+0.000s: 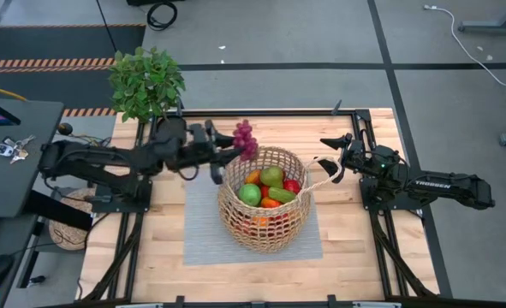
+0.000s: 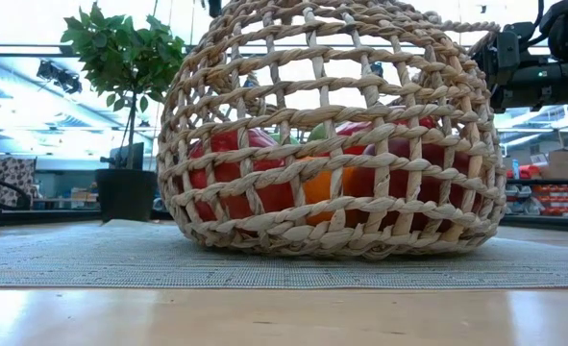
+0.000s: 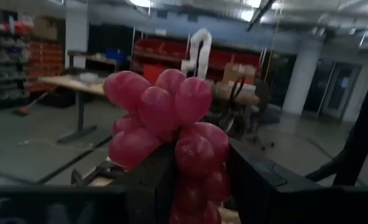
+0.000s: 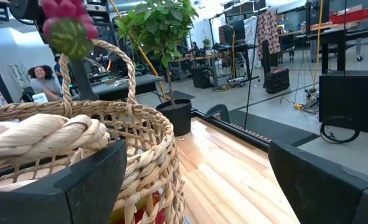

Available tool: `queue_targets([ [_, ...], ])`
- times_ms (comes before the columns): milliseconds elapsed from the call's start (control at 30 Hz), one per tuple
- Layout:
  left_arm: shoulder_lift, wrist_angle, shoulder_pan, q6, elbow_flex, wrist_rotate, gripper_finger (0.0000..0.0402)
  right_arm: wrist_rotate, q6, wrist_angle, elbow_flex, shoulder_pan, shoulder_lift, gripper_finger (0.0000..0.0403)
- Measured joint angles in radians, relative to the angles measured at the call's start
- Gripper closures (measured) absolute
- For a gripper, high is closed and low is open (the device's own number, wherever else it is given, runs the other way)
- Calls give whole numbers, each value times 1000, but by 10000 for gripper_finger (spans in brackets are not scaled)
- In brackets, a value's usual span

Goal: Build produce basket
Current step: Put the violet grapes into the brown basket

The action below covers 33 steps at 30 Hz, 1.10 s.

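The wicker basket [image 1: 263, 205] stands on a grey mat [image 1: 203, 233] at the table's middle. It holds produce: a green apple [image 1: 250, 194], a red apple [image 1: 292, 186] and an orange [image 1: 253, 177]. My left gripper [image 1: 234, 147] is shut on a bunch of purple grapes [image 1: 246, 139], well above the basket's far left rim. My right gripper [image 1: 328, 161] stands open at the basket's right side. The basket's rope handle [image 4: 43, 134] lies close before one of its fingers; I cannot tell whether they touch. My left gripper pinches the rear part of the grape bunch [image 3: 193, 180] between its two fingers [image 3: 155, 183]. The fingers come about level from the table's left. The bunch is lifted clear and sticks out past the fingertips over the basket's rim.
A leafy potted plant [image 1: 146, 81] stands at the table's far left corner, behind my left arm. Bare wood lies in front of the mat and to the right of the basket. Keys [image 1: 9, 148] lie on a grey side surface to the left.
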Motion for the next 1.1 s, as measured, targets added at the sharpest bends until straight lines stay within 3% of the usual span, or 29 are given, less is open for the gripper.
queue_targets([
  [333,149,-291,48,8,264,81,267,0,0,0,0,0,0,9],
  [433,158,-407,49,82,322,91,267,0,0,0,0,0,0,9],
  [567,152,-413,47,175,333,95,267,0,0,0,0,0,0,9],
  [833,150,-576,24,748,333,94,267,0,0,0,0,0,0,9],
  [1100,155,-777,25,1034,332,94,267,0,0,0,0,0,0,9],
])
